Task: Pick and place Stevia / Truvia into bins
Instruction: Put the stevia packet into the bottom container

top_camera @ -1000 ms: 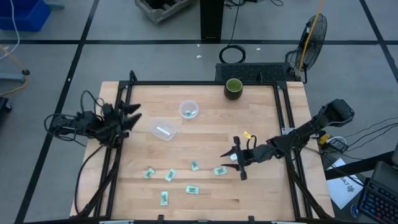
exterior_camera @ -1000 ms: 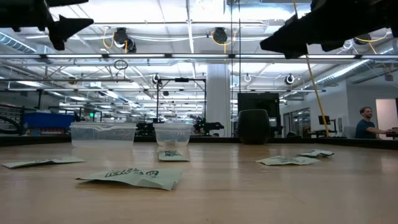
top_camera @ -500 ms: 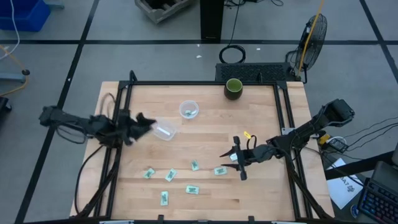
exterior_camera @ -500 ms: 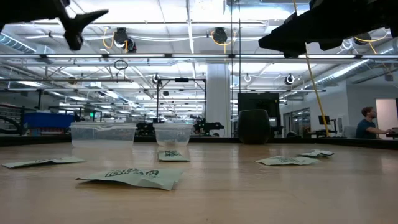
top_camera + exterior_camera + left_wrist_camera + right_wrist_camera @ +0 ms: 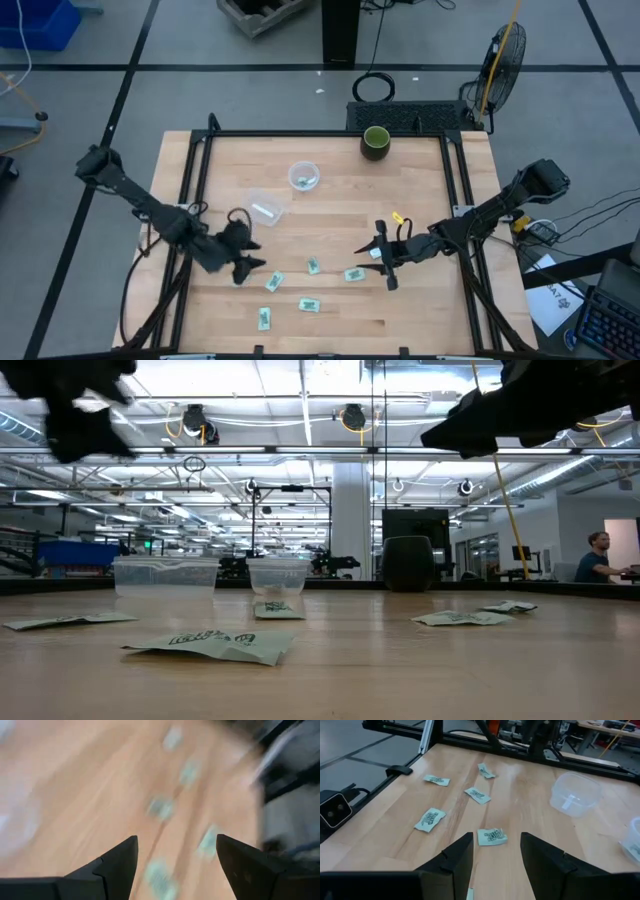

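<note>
Several small white-and-green Stevia sachets (image 5: 309,304) lie flat on the near half of the wooden table. The right wrist view shows several of them (image 5: 430,818). The round clear cup (image 5: 304,176) holds one sachet. Beside it, the wider clear tub (image 5: 264,207) holds a white one. My left gripper (image 5: 247,270) is open above the leftmost sachets, touching nothing; its wrist view (image 5: 175,840) is blurred. My right gripper (image 5: 375,255) hovers open over a sachet (image 5: 492,837) near the table's right side.
A dark green cup (image 5: 376,142) stands at the table's far edge. Black frame rails (image 5: 190,190) run along the table's left and right sides. A person (image 5: 592,555) sits in the room beyond the table. Bare wood lies between the bins and the sachets.
My left arm has swung from the table's left edge toward the near side and the right, past the tub, and now stands over the leftmost sachets. It stays open. My right arm has kept still. No sachet has moved.
</note>
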`<state>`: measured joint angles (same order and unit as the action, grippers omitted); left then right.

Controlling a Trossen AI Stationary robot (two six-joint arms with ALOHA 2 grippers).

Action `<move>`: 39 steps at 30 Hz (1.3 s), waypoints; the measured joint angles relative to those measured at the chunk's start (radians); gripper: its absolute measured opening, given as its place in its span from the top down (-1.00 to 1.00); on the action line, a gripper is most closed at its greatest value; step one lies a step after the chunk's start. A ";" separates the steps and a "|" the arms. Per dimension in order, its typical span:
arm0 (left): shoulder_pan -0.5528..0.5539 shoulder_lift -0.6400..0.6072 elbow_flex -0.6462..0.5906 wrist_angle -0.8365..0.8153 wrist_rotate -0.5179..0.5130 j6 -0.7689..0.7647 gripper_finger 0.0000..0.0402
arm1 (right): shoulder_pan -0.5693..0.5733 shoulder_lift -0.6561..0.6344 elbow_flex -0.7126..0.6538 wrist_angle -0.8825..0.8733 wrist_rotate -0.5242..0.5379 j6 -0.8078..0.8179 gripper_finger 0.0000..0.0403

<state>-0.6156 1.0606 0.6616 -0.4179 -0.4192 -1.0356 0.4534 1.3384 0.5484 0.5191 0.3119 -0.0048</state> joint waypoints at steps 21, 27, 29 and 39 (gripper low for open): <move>-0.197 0.459 0.140 -0.332 0.373 -0.453 -0.37 | 0.033 0.000 -0.001 -0.074 0.000 0.098 0.23; -0.202 0.519 0.141 -0.337 0.390 -0.466 -0.37 | 0.033 0.000 -0.001 -0.075 0.000 0.098 0.23; -0.197 0.526 0.142 -0.333 0.387 -0.464 -0.37 | 0.033 0.000 -0.001 -0.075 0.000 0.098 0.23; -0.196 0.530 0.185 -0.425 0.407 -0.445 -0.37 | 0.031 0.000 -0.001 -0.075 0.001 0.090 0.23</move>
<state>-0.8119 1.5906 0.8467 -0.8428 -0.0118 -1.4803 0.4839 1.3385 0.5472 0.4438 0.3134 0.0856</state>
